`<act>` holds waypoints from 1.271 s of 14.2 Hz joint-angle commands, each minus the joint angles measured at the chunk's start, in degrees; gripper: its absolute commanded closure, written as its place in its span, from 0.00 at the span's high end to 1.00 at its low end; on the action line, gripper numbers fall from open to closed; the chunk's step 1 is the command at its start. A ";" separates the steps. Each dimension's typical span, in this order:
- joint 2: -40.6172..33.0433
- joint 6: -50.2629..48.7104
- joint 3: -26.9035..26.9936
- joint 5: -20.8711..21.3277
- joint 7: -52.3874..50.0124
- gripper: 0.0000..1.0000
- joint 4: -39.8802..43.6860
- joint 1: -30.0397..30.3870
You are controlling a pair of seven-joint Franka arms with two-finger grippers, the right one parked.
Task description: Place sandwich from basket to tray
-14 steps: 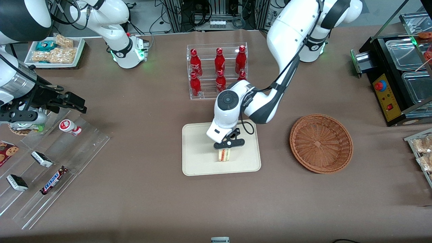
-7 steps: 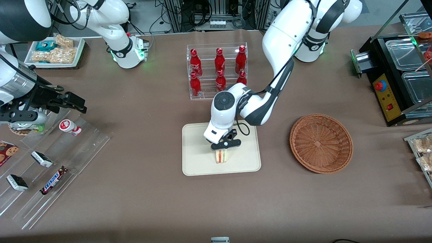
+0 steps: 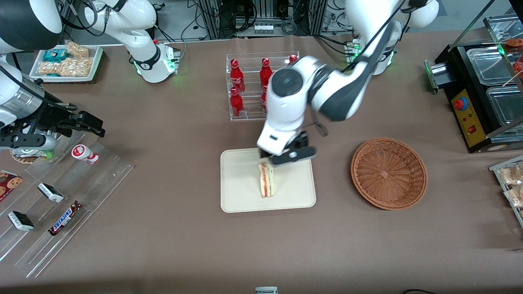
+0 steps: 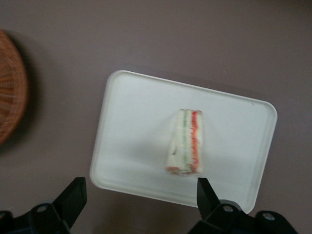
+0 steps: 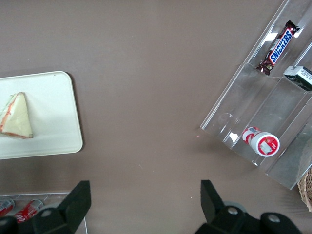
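A: Start at the parked arm's end of the bench [image 3: 171, 228]. What is there?

B: A small white tray of snack packets [image 3: 65, 61] sits far from the front camera. Nearer the camera are clear stepped racks [image 3: 65, 196] holding a small red-and-white cup [image 3: 84, 154], dark wrapped bars and a Snickers bar [image 3: 64, 218].

A: And in the middle?

B: A clear rack of red bottles [image 3: 261, 85], partly covered by the working arm. Nearer the camera than that rack lies the cream tray [image 3: 239, 192], flat on the bench.

A: Where is the sandwich?

B: The sandwich [image 3: 266, 183] rests on the tray, near its middle, standing on edge so its orange-red and green filling layers face up. Nothing touches it. The wrist view shows it [image 4: 185, 148] alone on the tray [image 4: 131, 122], with bare cream plastic all around.

A: The tool?

B: The tool [image 3: 288, 157] hangs above the tray's edge that lies farthest from the front camera, raised clear of the sandwich. Its two dark fingers [image 4: 73, 195] are spread wide apart with nothing between them.

A: Toward the working arm's end?

B: The round wicker basket [image 3: 388, 173] sits on the bench, apart from the tray, with nothing in it. Past it stands a black appliance with a red button [image 3: 470, 110], and some snack packets [image 3: 510, 179] show at the frame's edge.
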 commanded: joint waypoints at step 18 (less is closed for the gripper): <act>-25.48 -15.84 2.30 -4.35 66.00 1.00 -11.53 33.38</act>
